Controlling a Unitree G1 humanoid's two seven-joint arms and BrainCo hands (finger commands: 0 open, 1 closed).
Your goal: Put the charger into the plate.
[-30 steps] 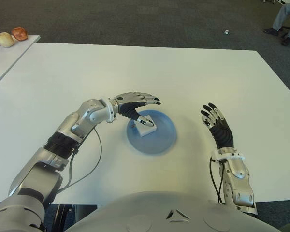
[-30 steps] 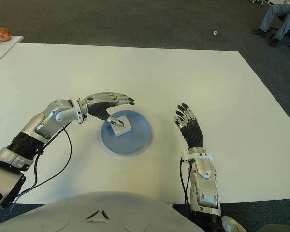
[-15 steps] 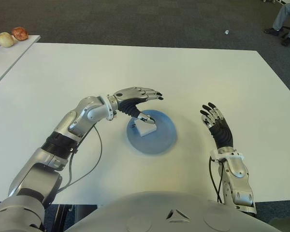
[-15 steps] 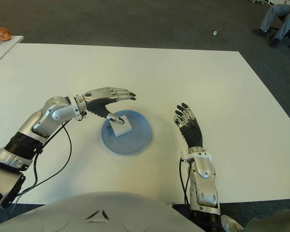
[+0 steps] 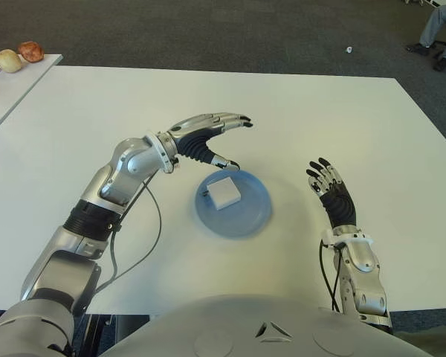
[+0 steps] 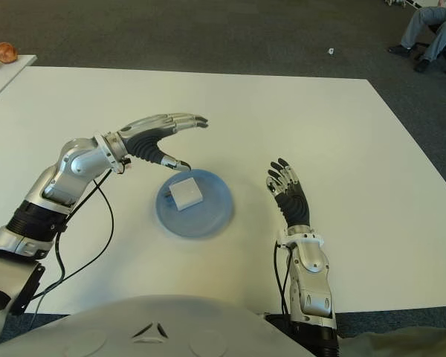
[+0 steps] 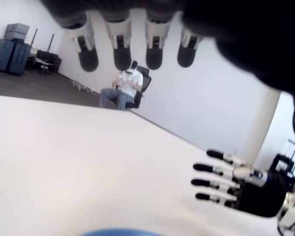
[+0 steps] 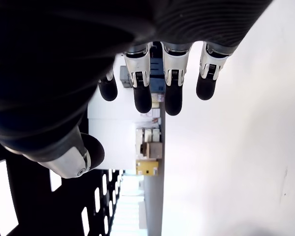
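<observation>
A small white cube charger lies flat inside the round blue plate near the middle of the white table. My left hand hovers above and behind the plate's left edge, fingers spread and holding nothing; its thumb tip hangs just over the far rim. My right hand shows to the right of the plate, fingers spread, palm empty.
A second white table at the far left carries several small rounded objects. A seated person is across the room, with legs visible at the far right. A small white item lies on the carpet.
My left hand let go of the charger and rose up and back from the plate. The charger now lies flat in the plate. The right hand has not moved.
</observation>
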